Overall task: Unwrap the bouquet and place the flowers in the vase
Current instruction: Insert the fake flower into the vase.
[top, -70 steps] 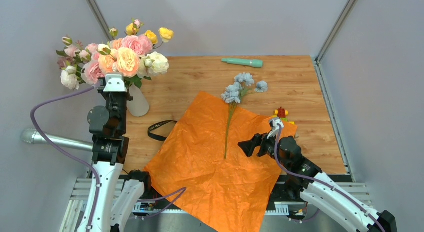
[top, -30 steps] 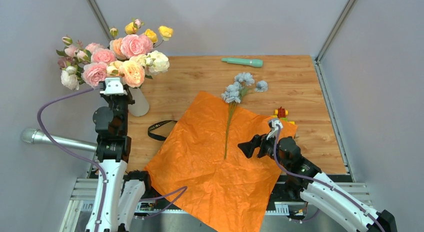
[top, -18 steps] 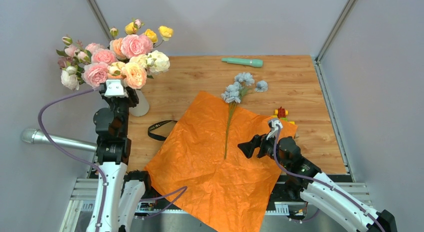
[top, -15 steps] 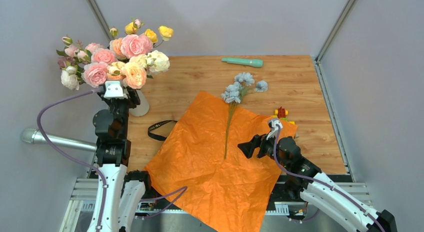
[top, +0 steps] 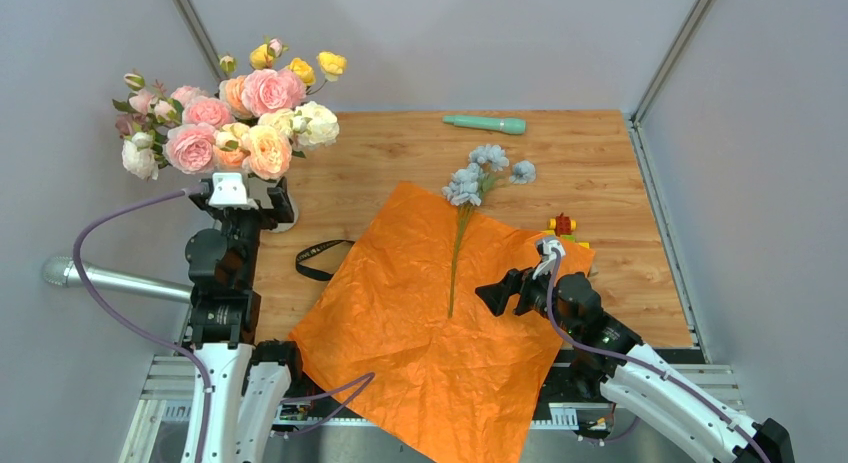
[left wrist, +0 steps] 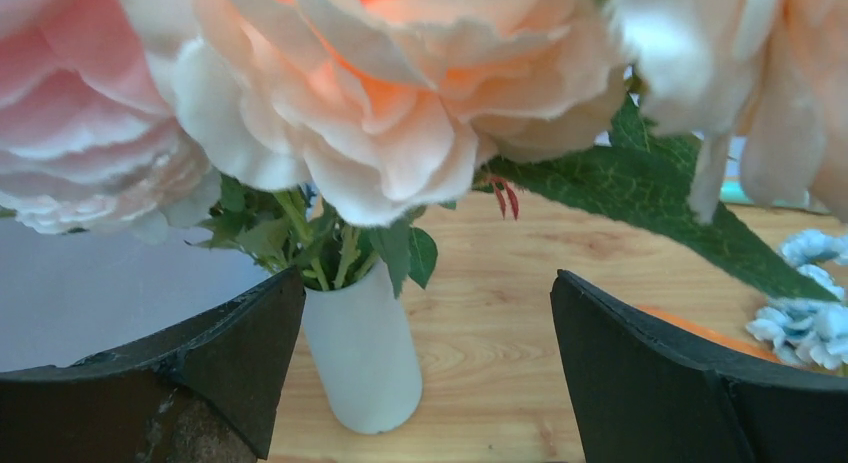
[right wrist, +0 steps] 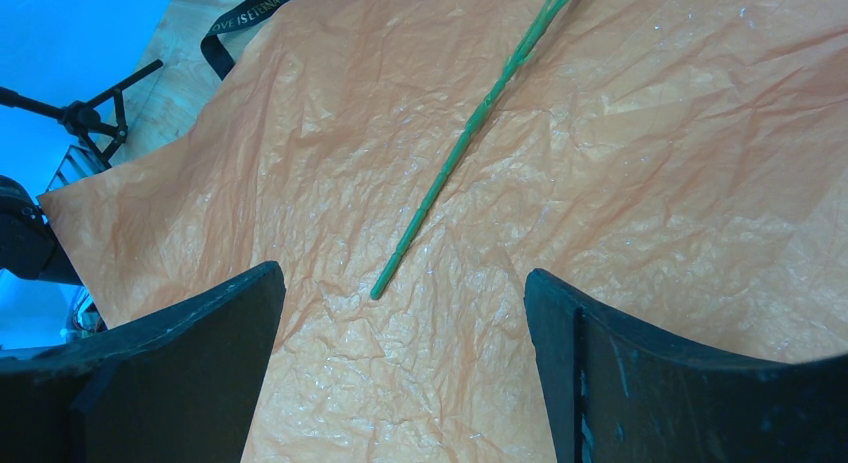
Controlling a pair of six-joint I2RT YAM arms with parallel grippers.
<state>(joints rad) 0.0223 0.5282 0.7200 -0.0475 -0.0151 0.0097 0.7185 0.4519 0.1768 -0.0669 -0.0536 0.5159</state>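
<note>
Left claw point(left wrist: 428, 283) has released pink-peach flowers point(top: 235, 113) upright in white vase point(left wrist: 362, 353); right claw point(right wrist: 402, 278) agape.

Far left: vase point(left wrist: 362, 358), flowers point(top: 230, 113) spreading wide overhead, barring approach from above; left gripper point(left wrist: 425, 313), jaws spread, just near of it.
Centre: flat paper point(top: 430, 323), one blue-flowered stem point(top: 462, 233) lying along it; room above.
Far edge: teal stick point(top: 485, 124).
Right: toy blocks point(top: 563, 225) near right gripper point(right wrist: 402, 283).
Bare wood between vase and paper, except black strap point(top: 318, 258).
</note>
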